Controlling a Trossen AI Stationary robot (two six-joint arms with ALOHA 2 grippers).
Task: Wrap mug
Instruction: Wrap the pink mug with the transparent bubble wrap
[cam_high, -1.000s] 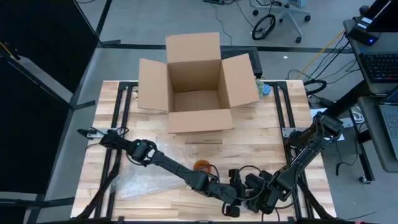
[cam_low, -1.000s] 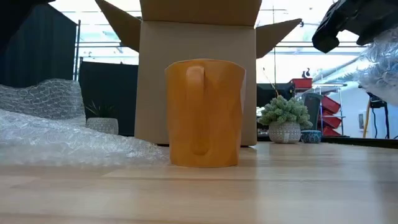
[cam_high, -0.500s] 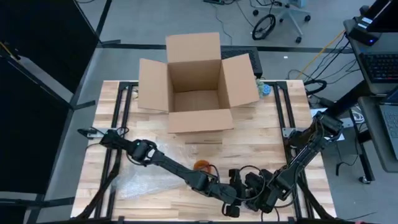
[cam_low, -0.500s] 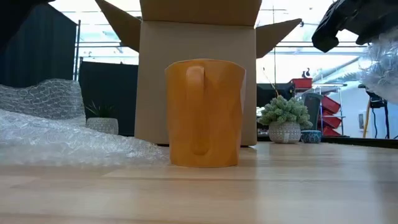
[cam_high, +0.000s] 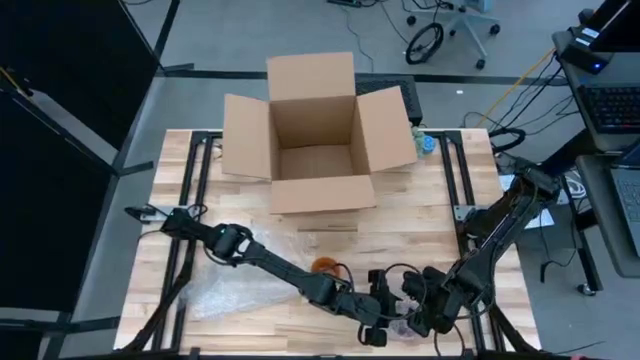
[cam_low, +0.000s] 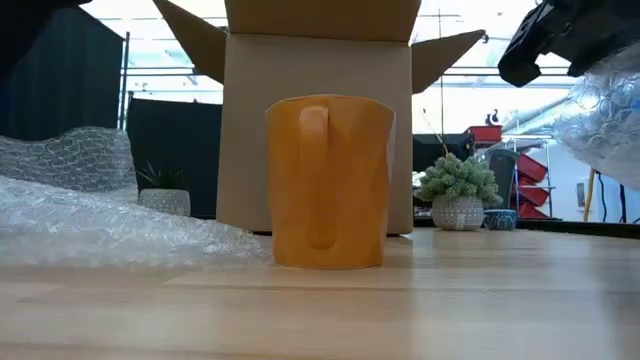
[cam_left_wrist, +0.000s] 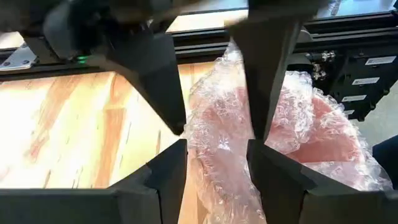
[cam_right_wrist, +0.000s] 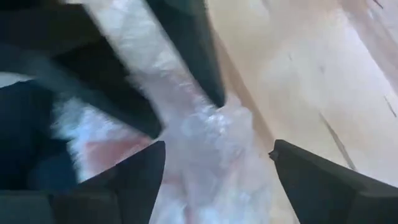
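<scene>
The orange mug (cam_high: 325, 266) stands upright on the wooden table, handle toward the near edge (cam_low: 312, 180). No gripper touches it. Right of it, near the front edge, my left gripper (cam_left_wrist: 214, 155) is shut on a crumpled bunch of bubble wrap (cam_left_wrist: 230, 124), which hangs in the air (cam_low: 605, 110). My right gripper (cam_right_wrist: 217, 155) faces it from the right. It is open, with its fingers standing apart on either side of the same bunch (cam_right_wrist: 199, 137). More bubble wrap (cam_high: 235, 295) lies flat on the table to the left of the mug. My left gripper pinches the crumpled bubble wrap (cam_left_wrist: 217, 140) between its two fingers, several bunched layers. The fingers come at it from the table's left. The bunch is lifted off the table and spreads out slack beyond the fingertips (cam_left_wrist: 311, 137).
An open cardboard box (cam_high: 315, 135) stands at the far middle of the table, behind the mug. A small potted plant (cam_low: 460, 190) sits at the box's right. Bare wood lies between box and mug. Black frame rails (cam_high: 465, 180) run along both table sides.
My right gripper has opened and let go of the bubble wrap, with its arm shifting a little toward the right. The hanging bunch has sagged and spread lower. The mug and the wrap on the table have kept still.
</scene>
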